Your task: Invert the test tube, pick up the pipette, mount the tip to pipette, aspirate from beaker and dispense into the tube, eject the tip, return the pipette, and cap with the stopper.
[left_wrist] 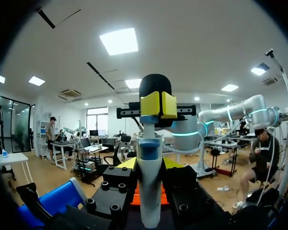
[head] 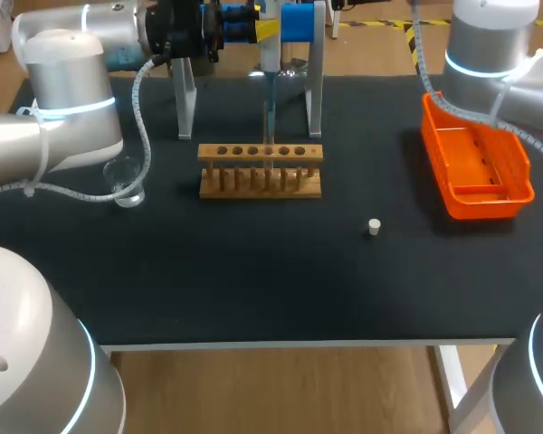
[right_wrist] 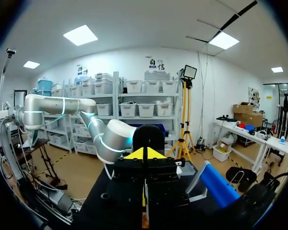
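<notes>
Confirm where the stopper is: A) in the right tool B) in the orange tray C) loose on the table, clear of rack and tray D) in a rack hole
C: in the head view the stopper sits alone on the black table, nearer the camera than the wooden test tube rack and the orange tray, touching neither.
</notes>
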Available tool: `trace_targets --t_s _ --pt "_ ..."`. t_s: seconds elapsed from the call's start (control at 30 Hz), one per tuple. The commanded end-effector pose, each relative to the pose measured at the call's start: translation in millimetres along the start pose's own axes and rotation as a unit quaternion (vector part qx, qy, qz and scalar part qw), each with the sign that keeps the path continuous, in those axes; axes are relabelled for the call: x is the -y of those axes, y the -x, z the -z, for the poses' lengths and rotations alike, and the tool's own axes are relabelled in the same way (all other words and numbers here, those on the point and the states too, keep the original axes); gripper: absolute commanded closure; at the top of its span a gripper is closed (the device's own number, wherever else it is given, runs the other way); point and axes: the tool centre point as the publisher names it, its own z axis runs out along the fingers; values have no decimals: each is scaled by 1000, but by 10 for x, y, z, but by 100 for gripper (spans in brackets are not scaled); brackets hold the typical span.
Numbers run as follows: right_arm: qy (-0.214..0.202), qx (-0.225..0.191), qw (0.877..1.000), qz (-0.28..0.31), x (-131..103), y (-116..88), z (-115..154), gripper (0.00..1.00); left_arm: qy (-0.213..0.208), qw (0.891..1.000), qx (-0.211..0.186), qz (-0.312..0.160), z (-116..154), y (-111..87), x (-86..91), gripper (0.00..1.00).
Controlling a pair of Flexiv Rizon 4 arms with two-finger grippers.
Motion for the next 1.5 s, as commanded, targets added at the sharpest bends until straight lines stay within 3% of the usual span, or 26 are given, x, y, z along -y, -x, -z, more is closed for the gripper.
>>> trace_targets --t_s 0.03,0.63,0.8,1.07,1.1,1.13,1.17,1.33,1.5 --pt "-1 -1 1000 -2 68 14 0 100 -1 1000 -2 -1 -2 13 32 100" --pt "-12 -5 1000 -10 171 -10 -23 100 -1 1000 -2 -1 -2 13 32 100" --pt "-1 -3 1000 1 63 -11 15 100 -1 1000 -2 -1 -2 13 32 100" --pt "31 8 998 52 -315 -83 223 100 -1 1000 -2 -1 -2 13 32 100" --pt "37 10 998 58 -346 -103 272 87 -1 1000 -2 -1 -2 13 32 100" --pt "43 12 997 62 -371 -121 322 64 -1 1000 -2 -1 -2 13 32 100" --pt "45 15 997 67 -386 -141 374 0 -1 1000 -2 -1 -2 13 32 100" --pt "66 18 993 96 -355 -236 676 0 -1 1000 -2 -1 -2 13 32 100" --pt "77 27 990 118 -157 -288 955 0 -1 1000 -2 -1 -2 13 32 100"
